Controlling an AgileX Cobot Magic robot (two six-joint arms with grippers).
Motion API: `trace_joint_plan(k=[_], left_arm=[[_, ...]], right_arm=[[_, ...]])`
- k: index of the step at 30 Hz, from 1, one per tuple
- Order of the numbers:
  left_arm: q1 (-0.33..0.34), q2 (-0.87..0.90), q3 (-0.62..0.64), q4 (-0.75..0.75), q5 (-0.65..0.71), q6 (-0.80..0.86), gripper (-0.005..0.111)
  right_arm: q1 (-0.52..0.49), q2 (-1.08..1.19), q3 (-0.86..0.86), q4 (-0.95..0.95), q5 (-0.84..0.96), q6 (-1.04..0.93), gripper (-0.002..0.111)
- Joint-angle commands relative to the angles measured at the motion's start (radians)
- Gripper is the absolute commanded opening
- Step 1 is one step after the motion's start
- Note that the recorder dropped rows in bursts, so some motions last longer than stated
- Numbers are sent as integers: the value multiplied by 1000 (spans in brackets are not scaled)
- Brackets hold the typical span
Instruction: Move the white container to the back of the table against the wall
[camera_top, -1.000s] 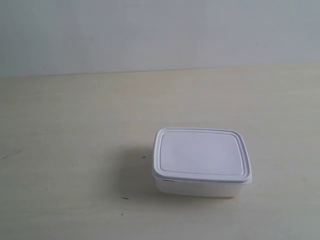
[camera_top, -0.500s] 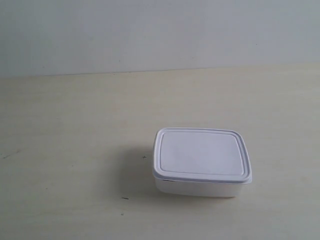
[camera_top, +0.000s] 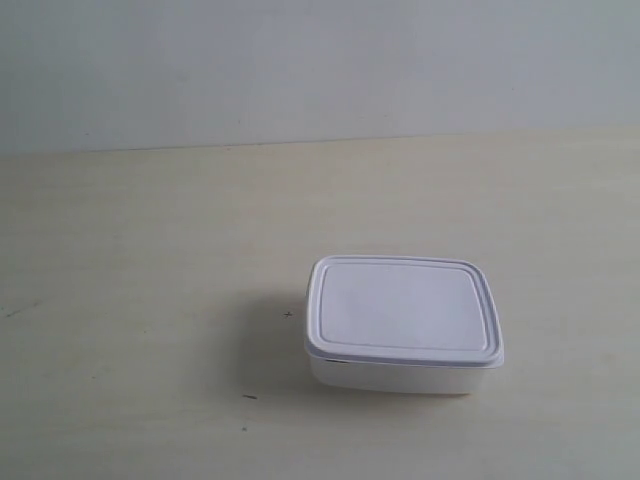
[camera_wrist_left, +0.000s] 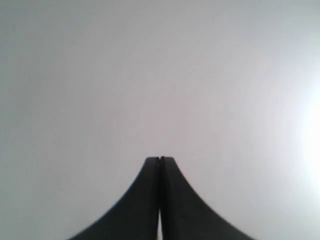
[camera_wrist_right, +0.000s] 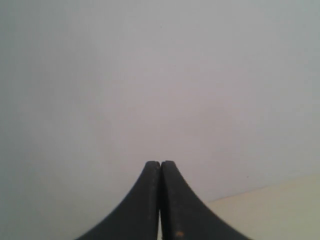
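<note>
Shallow white lidded plastic container (camera_top: 403, 322): on pale cream table (camera_top: 150, 250) at 5 o'clock, well apart from grey-white wall (camera_top: 300, 70) at 12 o'clock. Black left gripper (camera_wrist_left: 160, 160), black right gripper (camera_wrist_right: 160, 163): jaws pressed together, empty; both moving, approach judged unstarted.

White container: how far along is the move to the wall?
Nothing done: the white container sits lidded on the table, well short of the wall. Nothing in hand: the left gripper and right gripper are shut, empty. Left: the whole grasp and move.
</note>
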Motion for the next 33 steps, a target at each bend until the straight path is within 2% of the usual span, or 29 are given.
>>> trace_joint_plan(k=[1, 4, 8, 14, 19, 22, 24, 27, 30, 33], left_arm=[[4, 42, -126, 239, 120, -216, 0], [4, 115, -197, 397, 161, -369, 0], [4, 256, -265, 548, 80, -527, 0], [4, 497, -292, 640, -97, -558, 0], [4, 670, -292, 696, -203, -558, 0], [-20, 736, -292, 698, -226, -546, 0], [-53, 764, -292, 686, -221, -523, 0], [-140, 797, -292, 638, -172, -480, 0], [-258, 838, -306, 589, -64, -431, 0], [-412, 897, -335, 538, 72, -367, 0]], right_arm=[[-3, 128, -58, -23, 6, 8, 0], [-3, 229, -74, -32, -12, 8, 0], [-3, 351, -85, -73, -73, 8, 0], [-3, 498, -94, -197, -205, 36, 0], [-3, 575, -96, -240, -292, 34, 0], [3, 616, -105, -277, -294, 34, 0], [3, 646, -116, -311, -298, 45, 0], [3, 694, -140, -345, -313, 81, 0], [3, 730, -162, -352, -313, 88, 0], [3, 753, -165, -360, -313, 86, 0]])
